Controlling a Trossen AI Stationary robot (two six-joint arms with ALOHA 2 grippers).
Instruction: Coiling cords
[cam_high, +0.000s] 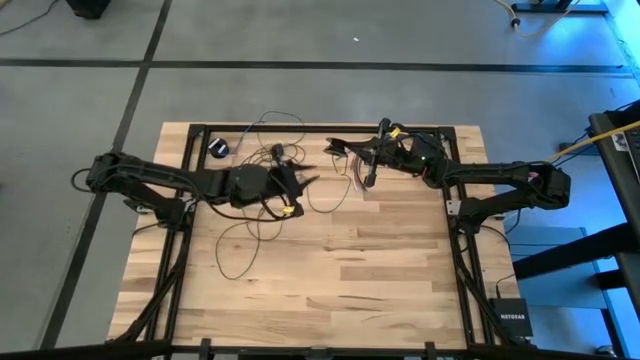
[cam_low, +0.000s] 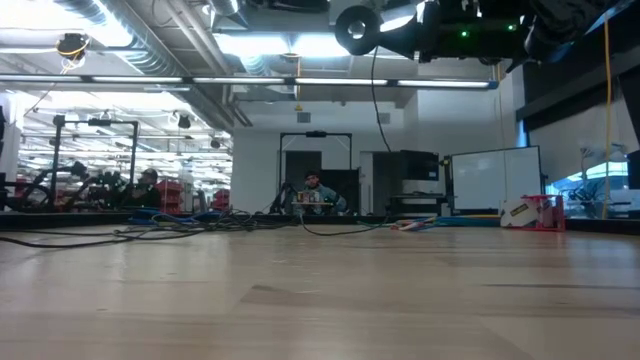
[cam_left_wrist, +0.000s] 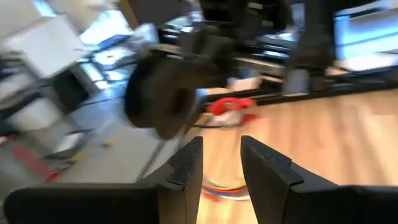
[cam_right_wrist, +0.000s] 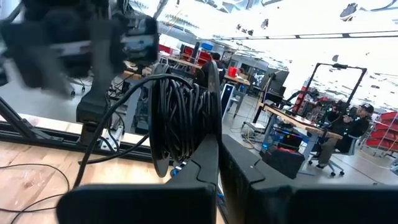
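A: Where are your two pincers right now?

B: Your right pincer (cam_right_wrist: 214, 146) sits above the far middle of the desk (cam_high: 380, 270), and its fingers are pressed together on the thin rim of a black spool wound with cord. You can see the black spool hanging against the fingers in the right wrist view, with one strand dropping away from it toward the wood.

A: And the left one?

B: Your left pincer (cam_high: 298, 186) is just across from the right one, near it but apart. Its fingers (cam_left_wrist: 186, 165) stand a narrow gap apart, and I cannot tell whether a strand runs between them.

A: Where does the rest of the wire lie?

B: Loose loops (cam_high: 250, 235) spread on the desk beneath and on the near side of your left pincer, and more thin wire arcs past its far side. The small black round puck (cam_high: 220, 148) lies beyond your left arm, near the far edge of the desk, well apart from your right pincer.

A: Anything else close by?

B: A short bundle of multicoloured wires (cam_high: 345, 160) lies just beside your right pincer, on the side toward the left one. In the low view, people sit in the room behind the desk.
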